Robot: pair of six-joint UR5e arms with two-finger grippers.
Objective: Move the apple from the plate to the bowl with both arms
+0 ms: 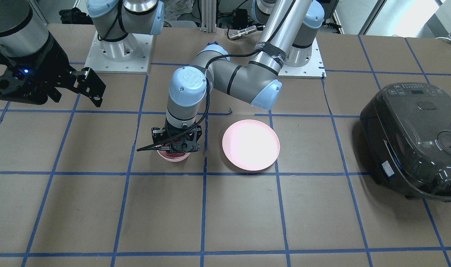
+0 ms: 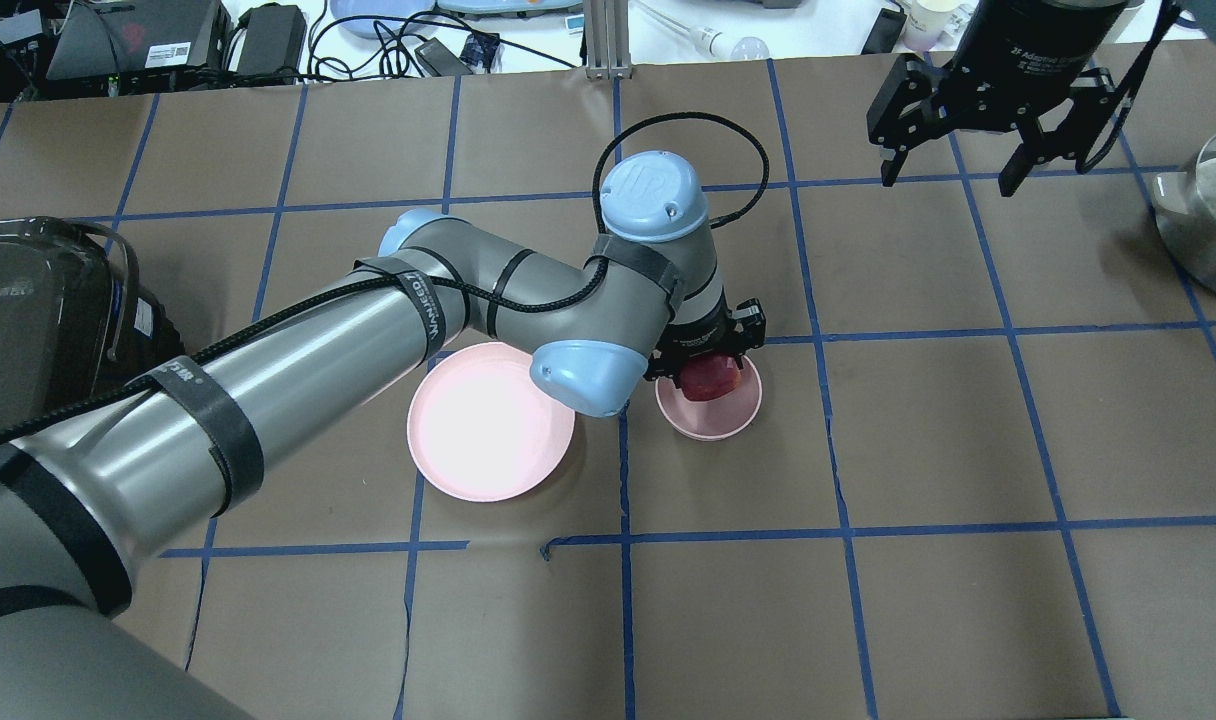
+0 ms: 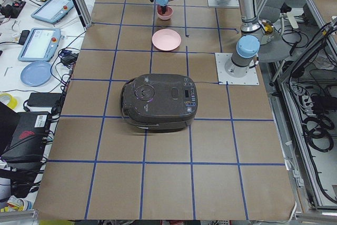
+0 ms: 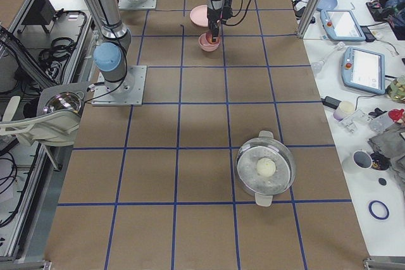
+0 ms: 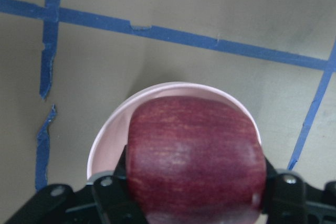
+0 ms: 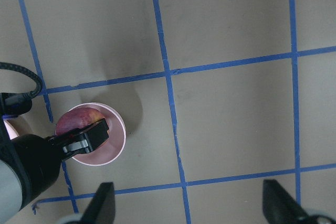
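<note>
L wrist cam: left pincer pinching apple at bowl; overhead: right pincer spread

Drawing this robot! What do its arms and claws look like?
The left arm is a silvery-grey tube with light-blue joint caps, black straps and a braided black cable. The left gripper and right gripper are black two-finger claws; the right one shows a blue light.

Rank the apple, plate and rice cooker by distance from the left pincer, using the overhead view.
1. Apple: gripped in the left pincer, over the bowl.
2. Plate: next over, toward the view's left.
3. Rice cooker: far left edge.
</note>
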